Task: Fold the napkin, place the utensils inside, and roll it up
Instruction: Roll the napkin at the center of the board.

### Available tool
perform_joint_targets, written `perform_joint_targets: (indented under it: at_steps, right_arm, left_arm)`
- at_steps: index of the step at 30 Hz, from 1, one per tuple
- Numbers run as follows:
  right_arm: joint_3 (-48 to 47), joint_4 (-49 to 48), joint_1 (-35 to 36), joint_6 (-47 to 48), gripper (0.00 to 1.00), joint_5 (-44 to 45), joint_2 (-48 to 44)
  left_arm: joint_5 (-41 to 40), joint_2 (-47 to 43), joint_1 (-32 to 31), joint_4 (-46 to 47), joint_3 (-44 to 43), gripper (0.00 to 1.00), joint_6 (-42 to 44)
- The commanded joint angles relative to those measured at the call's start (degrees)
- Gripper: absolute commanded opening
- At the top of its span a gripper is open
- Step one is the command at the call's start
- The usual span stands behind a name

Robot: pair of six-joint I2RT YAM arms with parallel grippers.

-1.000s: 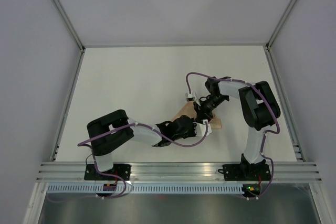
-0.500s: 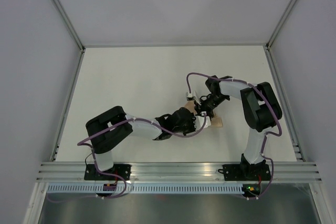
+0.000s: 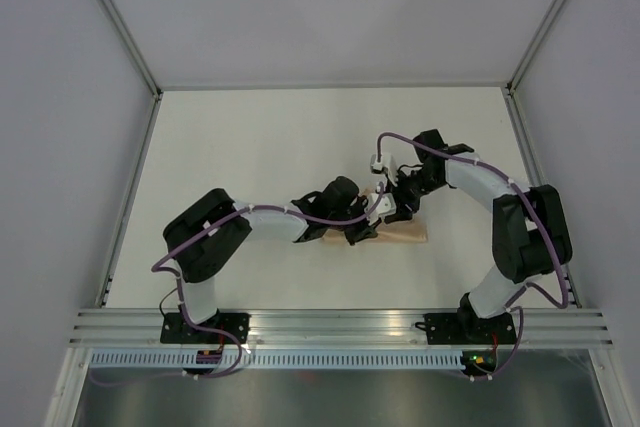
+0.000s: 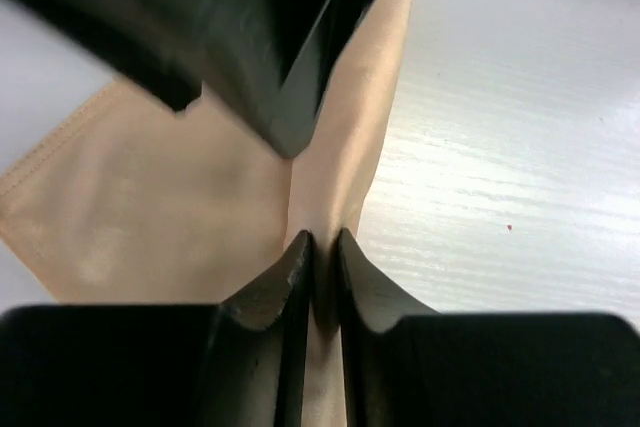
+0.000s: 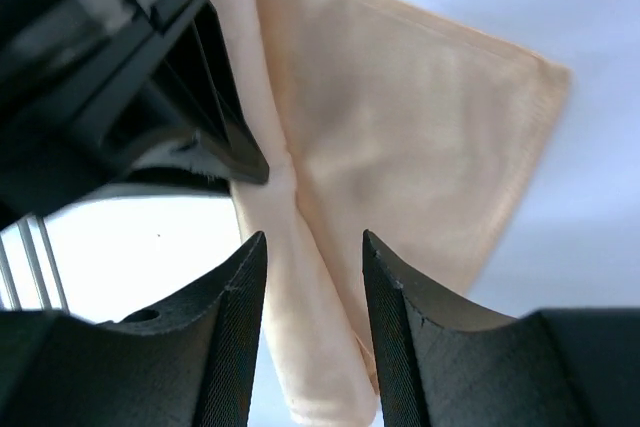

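Napkin (image 4: 150, 207), ridge clamped in left jaws; right jaws apart, astride it. Risk judged: thin fold slipping, roll unravelling on tabletop (image 4: 520, 147).

white table (image 3: 250, 147), pale grey walls (image 3: 60, 97)

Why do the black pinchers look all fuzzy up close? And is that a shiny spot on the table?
Left wrist view: the right gripper sits too close to the lens, so it blurs; the table glares white beside the napkin. Right wrist view: the left gripper is soft too, the napkin sharper. Top view: even light, faint shadows only.
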State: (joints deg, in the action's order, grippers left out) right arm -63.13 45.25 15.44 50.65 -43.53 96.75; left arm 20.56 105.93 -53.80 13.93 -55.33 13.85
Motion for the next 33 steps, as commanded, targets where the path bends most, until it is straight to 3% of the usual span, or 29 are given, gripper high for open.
perform_joint_targets:
  at_steps: [1, 9, 15, 22, 27, 33]
  right_arm:
    - [2.74, -6.31, -2.60, -4.77, 0.50, -2.44, -7.88]
    - [13.28, -17.47, -6.04, -8.11, 0.52, 2.30, -24.30]
    - [19.34, -17.57, -5.95, -2.86, 0.54, 2.39, -32.66]
    - [28.23, -25.20, -2.36, -2.03, 0.57, 6.43, -37.16]
    - [29.29, -26.88, -0.50, -1.17, 0.56, 6.87, -35.67]
    - [35.88, -33.47, 8.54, -0.47, 0.57, 15.21, -37.77]
  left_arm:
    - [5.10, 3.40, 3.08, -10.06, -0.92, 0.02, -6.98]
    - [9.23, 6.13, 4.49, -13.58, -3.20, 0.02, -8.92]
    - [12.91, 8.50, 5.37, -15.95, -3.91, 0.02, -11.20]
    - [16.18, 11.40, 6.16, -16.13, -4.43, 0.02, -12.79]
    - [17.06, 12.63, 6.43, -16.66, -4.96, 0.02, -13.23]
    - [17.59, 14.30, 6.95, -18.41, -5.93, 0.02, -13.23]
